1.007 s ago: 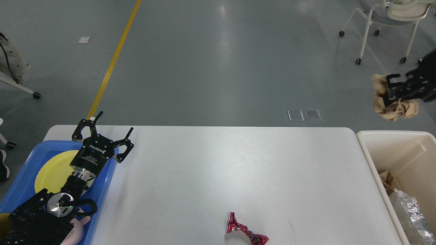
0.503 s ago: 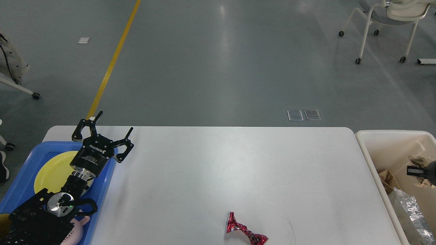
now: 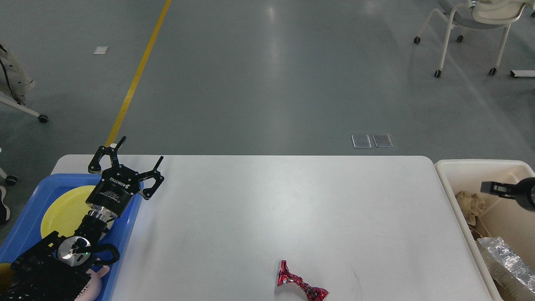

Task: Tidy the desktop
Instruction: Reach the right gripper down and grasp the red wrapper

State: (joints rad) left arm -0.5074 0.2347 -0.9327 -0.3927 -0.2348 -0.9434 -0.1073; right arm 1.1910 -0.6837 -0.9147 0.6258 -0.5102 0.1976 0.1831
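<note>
One "ROBOTIQ"-marked left pincer [image 3: 125, 154], fingers spread

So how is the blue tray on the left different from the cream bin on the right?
The blue tray is shallow and holds a yellow plate; the cream bin is deep and holds crumpled brown paper and silvery foil. Each stands at one end of the desktop, with a gripper above it.
</note>
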